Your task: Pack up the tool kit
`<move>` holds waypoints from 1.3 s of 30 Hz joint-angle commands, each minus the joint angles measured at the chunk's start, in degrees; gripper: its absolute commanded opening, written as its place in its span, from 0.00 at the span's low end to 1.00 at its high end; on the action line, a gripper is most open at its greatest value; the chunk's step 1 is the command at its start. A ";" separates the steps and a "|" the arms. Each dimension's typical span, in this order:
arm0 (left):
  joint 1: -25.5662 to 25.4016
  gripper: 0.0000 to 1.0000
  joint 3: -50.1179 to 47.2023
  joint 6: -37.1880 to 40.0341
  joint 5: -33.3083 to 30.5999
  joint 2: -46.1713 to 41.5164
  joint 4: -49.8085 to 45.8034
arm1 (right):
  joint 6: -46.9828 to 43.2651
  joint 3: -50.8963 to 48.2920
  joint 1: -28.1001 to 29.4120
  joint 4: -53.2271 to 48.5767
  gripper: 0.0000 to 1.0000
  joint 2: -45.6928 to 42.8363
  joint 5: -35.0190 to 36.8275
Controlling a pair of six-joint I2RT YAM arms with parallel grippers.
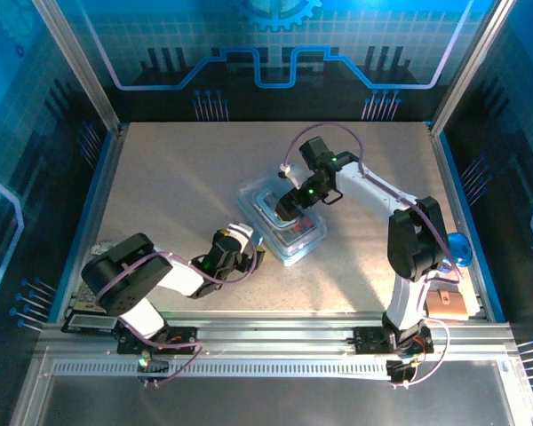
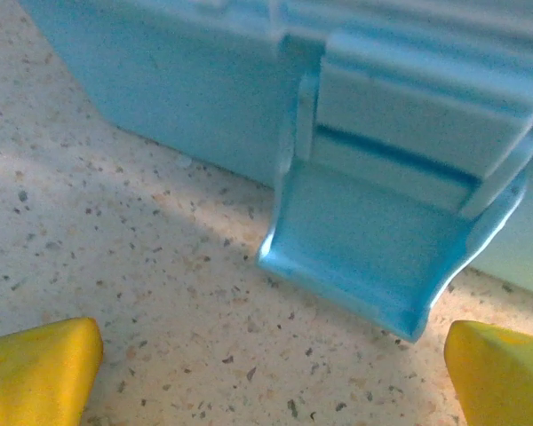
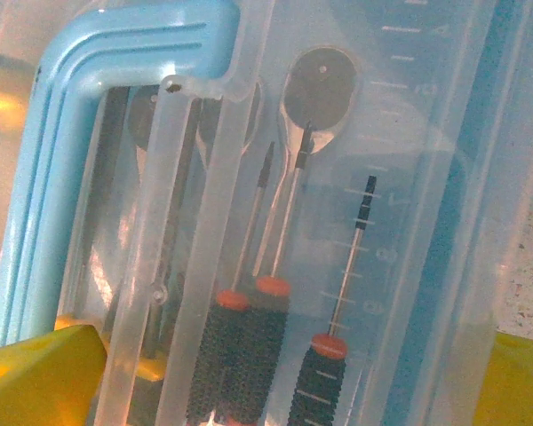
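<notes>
**Both hands released at the tool kit, lid over the screwdrivers**

The tool kit point(image 1: 295, 241), a translucent pale-blue box, lies flat on the speckled surface point(image 1: 178, 177), roughly at its middle and turned at an angle to the edges.

The right hand point(image 1: 289, 206) hangs directly above the box, over its top. In the right wrist view this hand point(image 3: 280, 382) is released. Its yellow fingers point(image 3: 35, 377) stand wide apart at the lower corners, with nothing clamped between them. Whether they touch the box cannot be told. Beneath them the clear lid point(image 3: 417, 177) covers the box. The pale-blue handle point(image 3: 80, 133) runs along the lid's left side and bends across its top. Through the lid show three screwdrivers point(image 3: 266, 311), side by side, with black knurled grips, orange collars and thin shafts pointing up the frame.

The left hand point(image 1: 259, 256) sits low at the near-left side of the box, just beside it. In the left wrist view this hand point(image 2: 266, 377) is also released, grasping nothing. Its yellow fingers point(image 2: 35, 368) are spread to the lower corners, with bare surface between them. Straight ahead of it is the box's side wall, and on that wall a blue latch point(image 2: 382, 257) hangs down. The latch's lower lip flares outward close to the surface. Whether it is fastened cannot be told.
</notes>
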 commanded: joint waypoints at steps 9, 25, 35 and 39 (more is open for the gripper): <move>0.41 0.99 3.77 0.21 -2.68 7.27 4.20 | -2.06 -2.63 -0.35 -8.48 1.00 2.73 1.90; 2.88 0.99 4.86 -3.95 -9.20 0.62 -7.03 | -2.19 -2.81 -0.47 -8.53 1.00 2.95 1.59; 2.88 0.99 4.03 -3.87 -7.88 -6.30 -10.77 | -2.33 -3.28 -0.44 -8.27 1.00 2.77 1.38; 2.75 0.99 3.92 -3.72 -7.52 -8.70 -12.12 | -2.33 -3.44 -0.47 -8.08 1.00 2.73 1.33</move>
